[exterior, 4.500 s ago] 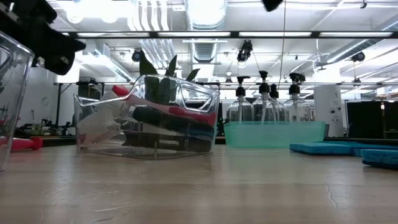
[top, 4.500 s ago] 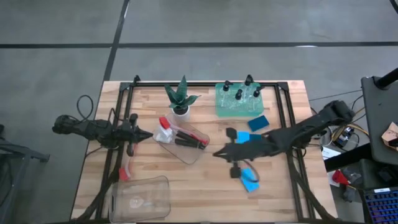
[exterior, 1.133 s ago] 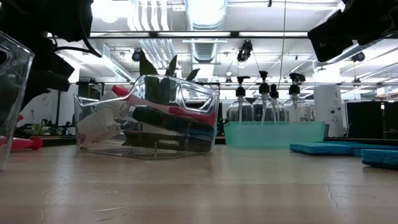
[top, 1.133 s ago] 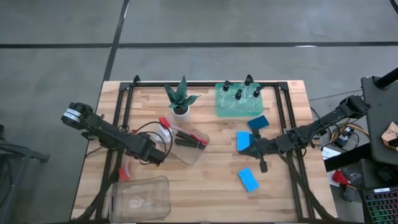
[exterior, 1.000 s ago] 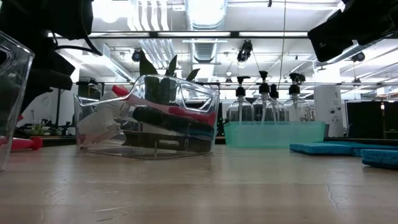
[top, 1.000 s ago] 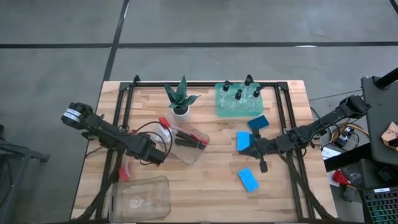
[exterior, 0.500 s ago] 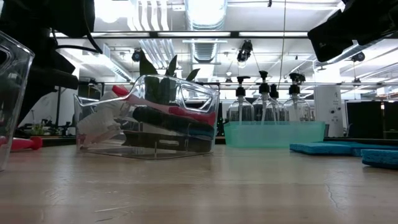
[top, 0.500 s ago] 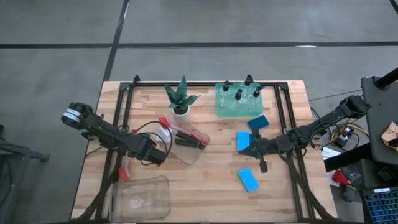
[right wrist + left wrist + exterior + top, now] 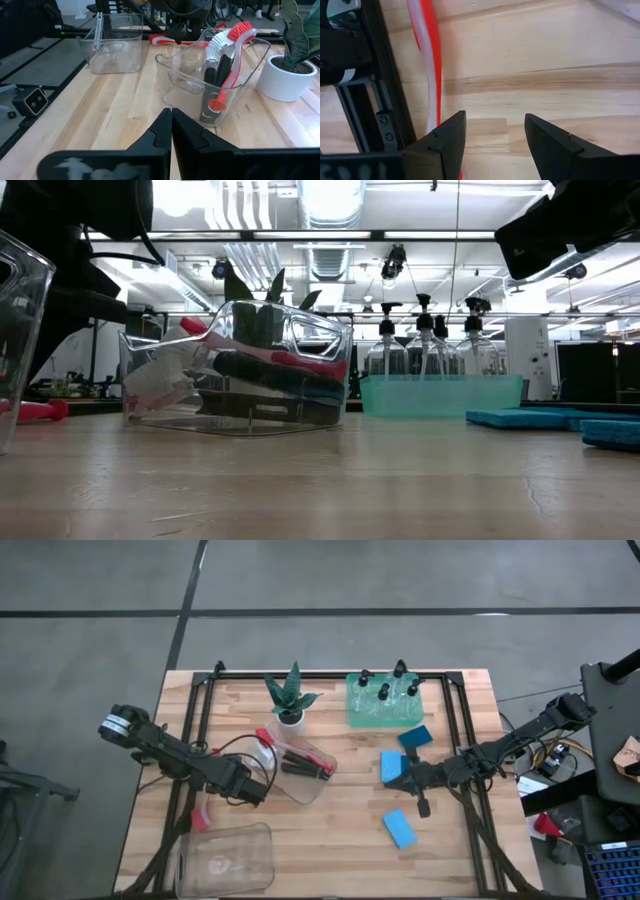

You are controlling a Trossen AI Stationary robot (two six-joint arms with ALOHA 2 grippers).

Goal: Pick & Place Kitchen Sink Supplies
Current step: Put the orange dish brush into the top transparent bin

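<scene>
Fingers of the left gripper point(image 9: 495, 142) gape empty beside a red-handled brush point(image 9: 427, 60); the right gripper's point(image 9: 170, 125) are pressed together, empty.

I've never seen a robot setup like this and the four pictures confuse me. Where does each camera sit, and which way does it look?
High view: above, straight down on the wooden table; both dark arms show.
Low view: at tabletop height, looking level across; arm parts show at the top corners.
Left wrist view: on the left arm, down past its open left pincer at a red-and-white brush handle.
Right wrist view: on the right arm, past its shut right pincer.
The low and right wrist views share the clear plastic bin of brushes.
</scene>
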